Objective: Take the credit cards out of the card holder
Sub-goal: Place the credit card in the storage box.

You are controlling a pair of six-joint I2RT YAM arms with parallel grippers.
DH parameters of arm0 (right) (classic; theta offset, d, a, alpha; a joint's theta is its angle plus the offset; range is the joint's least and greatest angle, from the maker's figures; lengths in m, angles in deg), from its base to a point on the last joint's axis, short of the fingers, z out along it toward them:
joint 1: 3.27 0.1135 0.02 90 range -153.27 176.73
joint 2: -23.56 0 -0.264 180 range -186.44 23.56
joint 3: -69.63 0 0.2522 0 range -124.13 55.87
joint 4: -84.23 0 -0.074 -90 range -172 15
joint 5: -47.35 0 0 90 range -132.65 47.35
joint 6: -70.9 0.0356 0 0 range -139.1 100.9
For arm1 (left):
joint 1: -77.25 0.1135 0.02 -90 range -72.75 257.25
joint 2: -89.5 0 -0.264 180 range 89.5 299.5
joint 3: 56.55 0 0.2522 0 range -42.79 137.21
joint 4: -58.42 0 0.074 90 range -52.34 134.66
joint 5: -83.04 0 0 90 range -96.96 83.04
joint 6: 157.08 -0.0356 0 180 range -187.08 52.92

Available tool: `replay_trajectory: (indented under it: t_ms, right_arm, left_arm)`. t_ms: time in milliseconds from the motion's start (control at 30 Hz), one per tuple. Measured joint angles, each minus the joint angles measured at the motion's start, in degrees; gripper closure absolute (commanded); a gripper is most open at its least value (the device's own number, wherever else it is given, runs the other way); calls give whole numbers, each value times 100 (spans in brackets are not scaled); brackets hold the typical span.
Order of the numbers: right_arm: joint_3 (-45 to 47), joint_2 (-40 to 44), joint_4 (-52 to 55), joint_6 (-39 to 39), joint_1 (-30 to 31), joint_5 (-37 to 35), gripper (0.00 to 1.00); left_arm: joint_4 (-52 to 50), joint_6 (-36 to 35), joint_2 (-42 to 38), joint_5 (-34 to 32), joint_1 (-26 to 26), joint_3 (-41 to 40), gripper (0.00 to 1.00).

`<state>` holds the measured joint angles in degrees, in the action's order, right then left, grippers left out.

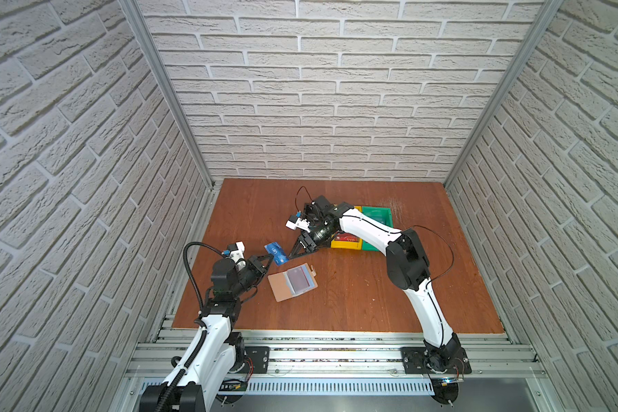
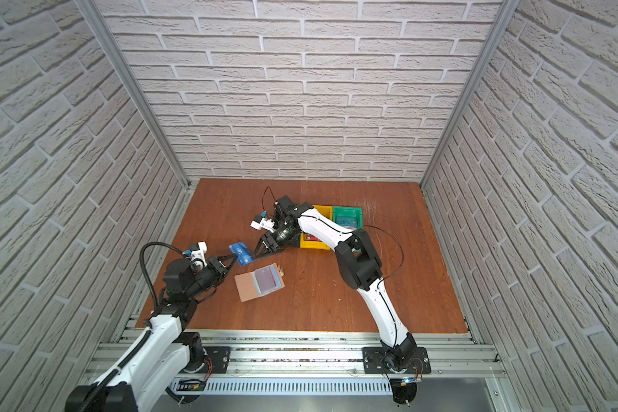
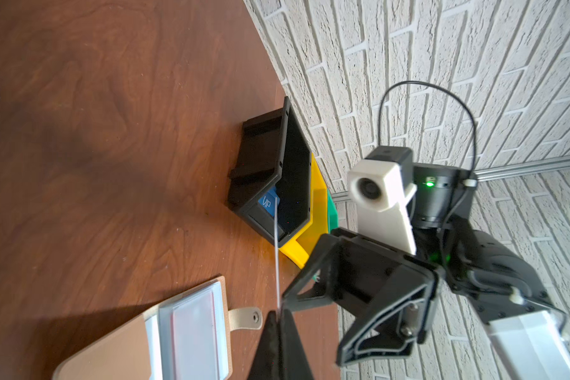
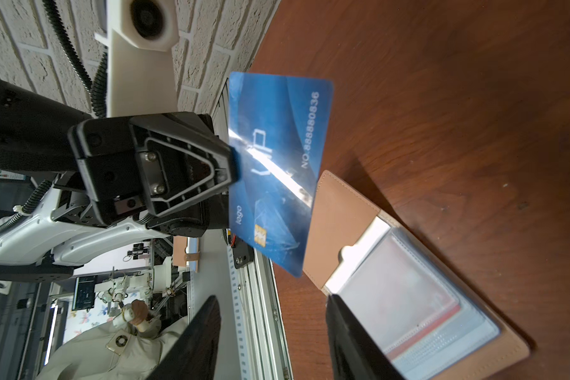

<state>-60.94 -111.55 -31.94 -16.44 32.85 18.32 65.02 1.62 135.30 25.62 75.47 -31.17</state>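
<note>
The tan card holder [image 1: 278, 286] [image 2: 245, 287] lies open on the table, and a red credit card [image 1: 297, 278] [image 4: 425, 316] shows through its clear sleeves. My left gripper [image 1: 271, 257] [image 2: 235, 257] [image 3: 278, 316] is shut on one edge of a blue credit card [image 1: 276, 254] [image 2: 241, 254] [image 4: 277, 171], holding it above the table just behind the holder. The left wrist view shows this card edge-on. My right gripper [image 1: 292, 255] [image 2: 256, 254] [image 4: 272, 297] is open on the card's far side, a short gap away, with nothing between its fingers.
A black bin [image 3: 267, 158] holding a blue VIP card [image 3: 267, 204], a yellow bin [image 1: 346, 244] [image 2: 314, 244] with a red card, and a green bin [image 1: 386, 214] [image 2: 357, 214] stand in a row behind the right arm. Brick walls enclose the table.
</note>
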Motion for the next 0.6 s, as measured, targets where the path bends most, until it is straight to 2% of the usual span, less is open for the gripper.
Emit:
replay_trajectory:
  t_ms: [367,600]
  right_arm:
    - [-87,-216,-243,299,4,516,46]
    - [-72,-216,-584,527,4,623,56]
  left_arm:
    - [879,197,621,-35,-389,11,94]
    - [940,184,625,-103,-450,11,94]
